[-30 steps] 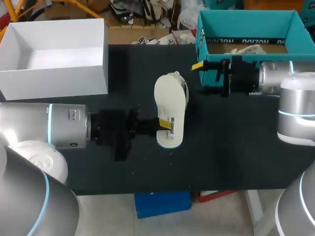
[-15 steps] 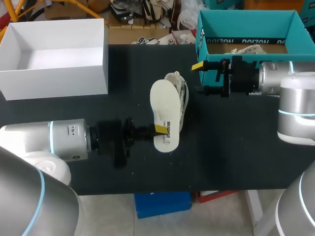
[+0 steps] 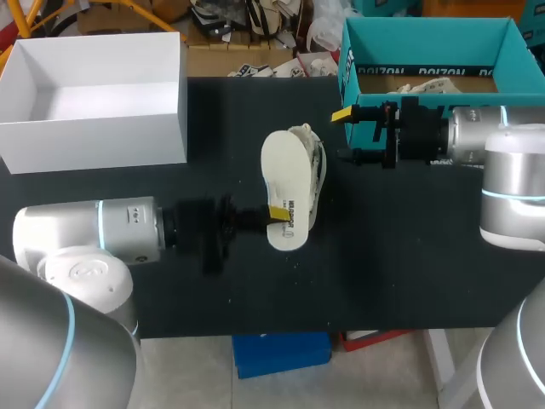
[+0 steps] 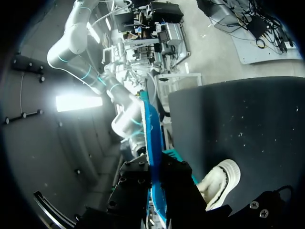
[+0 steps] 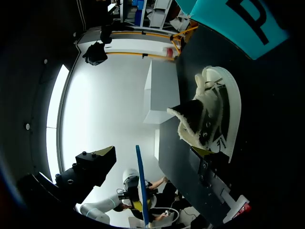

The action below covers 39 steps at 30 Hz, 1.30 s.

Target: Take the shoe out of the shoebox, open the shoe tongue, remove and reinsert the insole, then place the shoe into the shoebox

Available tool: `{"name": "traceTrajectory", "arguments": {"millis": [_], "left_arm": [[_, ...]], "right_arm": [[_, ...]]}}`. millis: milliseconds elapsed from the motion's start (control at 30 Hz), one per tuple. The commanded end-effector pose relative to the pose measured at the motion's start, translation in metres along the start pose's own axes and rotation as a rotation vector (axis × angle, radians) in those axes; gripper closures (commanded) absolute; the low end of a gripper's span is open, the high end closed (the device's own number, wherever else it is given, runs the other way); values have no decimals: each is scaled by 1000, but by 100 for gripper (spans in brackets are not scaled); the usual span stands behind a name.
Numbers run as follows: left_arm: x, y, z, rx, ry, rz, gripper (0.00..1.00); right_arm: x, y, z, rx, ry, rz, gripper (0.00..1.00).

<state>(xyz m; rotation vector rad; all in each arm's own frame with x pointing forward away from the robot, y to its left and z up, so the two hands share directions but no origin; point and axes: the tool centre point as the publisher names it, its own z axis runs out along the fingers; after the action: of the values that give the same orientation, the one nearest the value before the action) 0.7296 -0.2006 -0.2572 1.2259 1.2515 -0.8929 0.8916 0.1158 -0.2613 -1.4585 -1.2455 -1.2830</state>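
The white high-top shoe [image 3: 288, 175] stands upright mid-bench [image 3: 409, 247], partly hidden from the head camera by its removed insole, well apart from the teal shoebox [image 3: 426, 34]. The left end effector [image 3: 277, 215] grips the insole's heel end. One yellow tip rests on the insole and the other is hidden behind it, so I judge it clamped rather than see it. The right end effector [image 3: 345, 135] hangs wide and empty just in front of the shoebox, facing the shoe's fleecy opening.

The grip takes only the heel, so the insole may pivot or slip if it is lifted or pushed. With the shoe upright but not held, the right fingers could catch the laces or shove it away instead of parting the tongue.
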Motion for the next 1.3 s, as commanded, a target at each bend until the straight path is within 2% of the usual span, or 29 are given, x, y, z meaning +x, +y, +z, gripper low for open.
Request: {"name": "traceTrajectory", "arguments": {"millis": [33, 267, 433, 733, 1167, 1233, 1300], "left_arm": [[11, 22, 16, 16, 4, 2, 100], [28, 42, 30, 46, 0, 2, 100], [33, 55, 41, 89, 11, 23, 100], [38, 75, 53, 97, 1, 22, 100], [37, 77, 55, 97, -5, 22, 100], [37, 77, 55, 97, -5, 22, 100], [37, 77, 55, 97, -5, 22, 100]], "right_arm": [[0, 0, 1, -3, -1, 0, 0], [0, 0, 1, -3, -1, 0, 0], [0, 0, 1, -3, -1, 0, 0], [0, 0, 1, -3, -1, 0, 0], [0, 0, 1, -3, -1, 0, 0], [-2, 0, 6, 46, 29, -24, 0], [-6, 0, 12, 99, 16, -42, 0]]}}
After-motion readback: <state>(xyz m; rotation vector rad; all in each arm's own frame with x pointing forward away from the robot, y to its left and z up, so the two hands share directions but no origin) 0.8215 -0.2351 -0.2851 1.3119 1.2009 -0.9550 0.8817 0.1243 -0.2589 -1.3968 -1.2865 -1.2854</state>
